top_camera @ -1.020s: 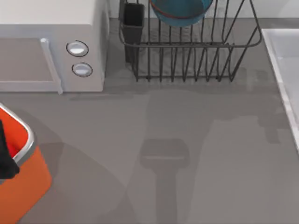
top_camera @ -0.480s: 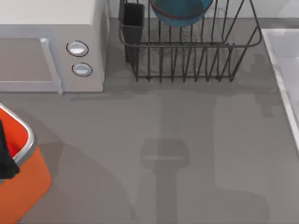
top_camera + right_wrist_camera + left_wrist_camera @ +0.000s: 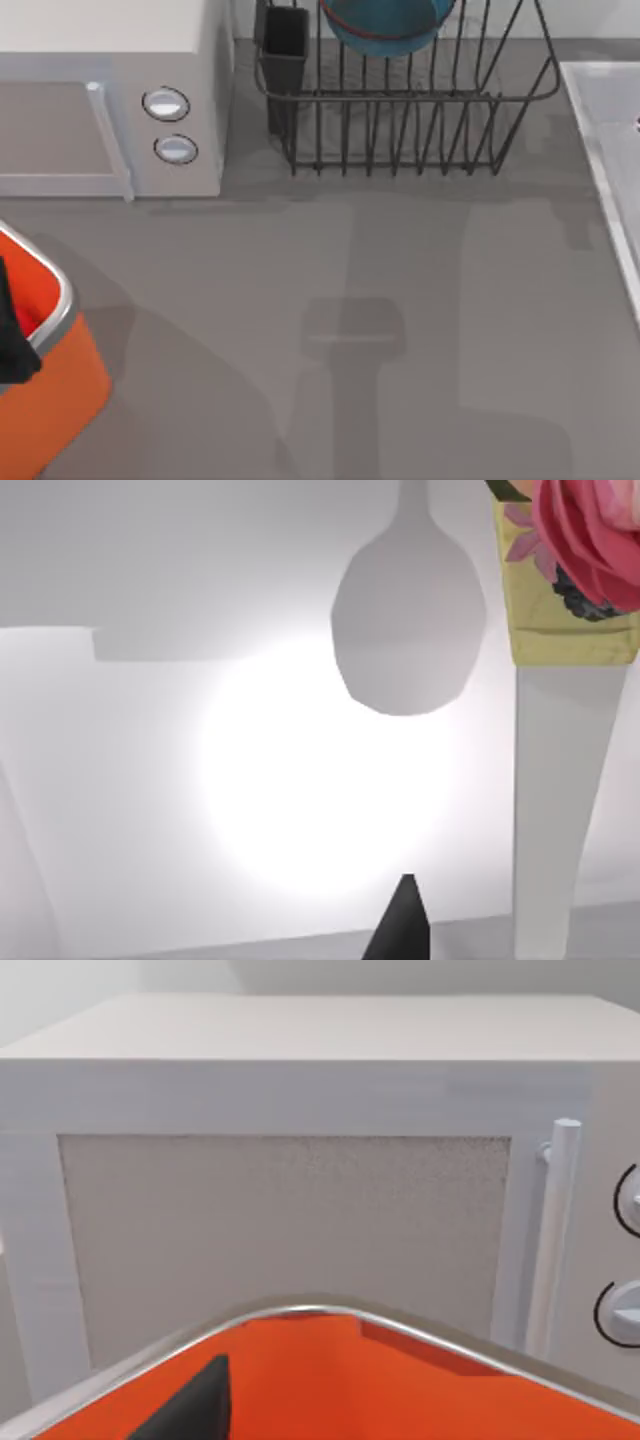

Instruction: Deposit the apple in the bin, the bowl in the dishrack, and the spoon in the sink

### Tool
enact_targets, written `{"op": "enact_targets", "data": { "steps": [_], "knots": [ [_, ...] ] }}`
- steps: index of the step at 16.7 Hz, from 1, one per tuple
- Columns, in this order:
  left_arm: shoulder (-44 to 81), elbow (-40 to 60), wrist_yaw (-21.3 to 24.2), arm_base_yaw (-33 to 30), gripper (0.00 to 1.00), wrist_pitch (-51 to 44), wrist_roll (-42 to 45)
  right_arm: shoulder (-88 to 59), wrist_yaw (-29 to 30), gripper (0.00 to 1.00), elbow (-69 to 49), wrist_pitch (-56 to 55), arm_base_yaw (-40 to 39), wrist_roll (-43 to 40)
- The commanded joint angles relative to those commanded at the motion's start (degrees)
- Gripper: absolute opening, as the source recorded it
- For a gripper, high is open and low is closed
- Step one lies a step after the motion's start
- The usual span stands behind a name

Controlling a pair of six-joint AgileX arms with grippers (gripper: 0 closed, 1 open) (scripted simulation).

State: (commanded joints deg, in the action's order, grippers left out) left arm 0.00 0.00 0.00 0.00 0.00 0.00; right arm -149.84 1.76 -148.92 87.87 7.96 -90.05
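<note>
Broadest of all, the grey table [image 3: 420, 330], bare across its middle and crossed by soft shadows. At the top left, the white microwave [image 3: 110, 100], with 2 round knobs [image 3: 166, 104] beside its door and a pale bar handle. In the left wrist view, that same door up close, behind a silver rim.

At the top centre, the dishrack [image 3: 420, 130], dark thin bars standing upright. At the right edge of the table, the sink [image 3: 610, 130], a pale basin with a lighter raised rim.

At the lower left corner, the bin [image 3: 55, 390], bright orange with a silver-grey rim. Standing inside the rack's far part, the bowl [image 3: 385, 25], blue with a reddish-brown rim, cut off by the top edge. At the rack's left corner, the black cutlery cup [image 3: 285, 40].

Over the bin's opening, the left gripper [image 3: 12, 340] — a dark shape at the picture's left edge, with a dark tip seen above the orange inner wall in the left wrist view. Released or clenched: cannot tell.

In the right wrist view, the spoon's grey shadow, its oval end on a brightly lit pale surface. The spoon itself lying there or hanging above: unclear. Beside its shadow, the spoon, pale, with a yellow band and a pink rose on top. Nearest the lens, a dark tip of the right gripper [image 3: 400, 925] — grip likewise unreadable.
</note>
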Motion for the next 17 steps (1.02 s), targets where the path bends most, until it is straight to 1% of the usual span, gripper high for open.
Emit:
{"op": "enact_targets", "data": {
  "steps": [5, 11, 17],
  "knots": [
    [0.0, 0.0, 0.0, 0.0, 1.0, 0.0, 0.0, 2.26, 0.01, 0.0, 11.59, -8.56, -0.05, -0.1],
    [0.0, 0.0, 0.0, 0.0, 1.0, 0.0, 0.0, 2.76, 0.04, 0.0, 13.39, -10.28, -0.07, -0.13],
    [0.0, 0.0, 0.0, 0.0, 1.0, 0.0, 0.0, 2.76, 0.04, 0.45, 13.39, -10.28, -0.07, -0.13]
  ]
}}
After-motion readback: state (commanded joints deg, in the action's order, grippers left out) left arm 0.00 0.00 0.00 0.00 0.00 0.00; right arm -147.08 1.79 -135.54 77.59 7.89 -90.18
